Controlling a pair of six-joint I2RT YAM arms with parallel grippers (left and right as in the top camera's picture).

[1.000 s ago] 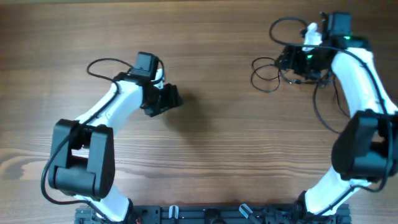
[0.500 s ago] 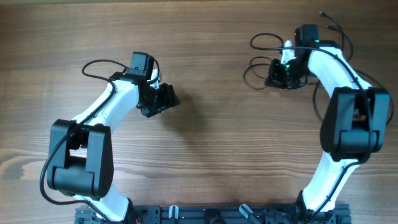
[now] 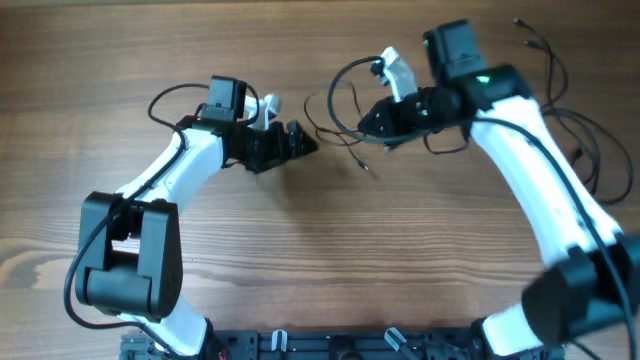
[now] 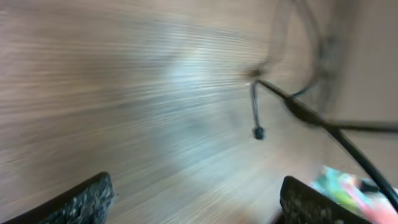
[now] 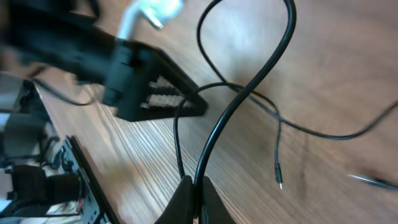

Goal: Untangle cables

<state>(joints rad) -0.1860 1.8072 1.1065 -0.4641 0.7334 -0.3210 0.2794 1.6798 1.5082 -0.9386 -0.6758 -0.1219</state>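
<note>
Pinching one strand of the cables (image 5: 245,96) fully shut, the right tool (image 3: 368,124) holds loops at 12 o'clock of the worktop (image 3: 320,250); left tool (image 3: 300,142) gapes empty; strands judged light, limp, snag-prone; grip near plugs.

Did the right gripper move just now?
Yes. The right gripper, shut on the cables, swung left over the table, from its right side toward the middle.

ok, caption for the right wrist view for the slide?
Right gripper pinching a looped black cable over the wooden table, left gripper nearby.
</note>
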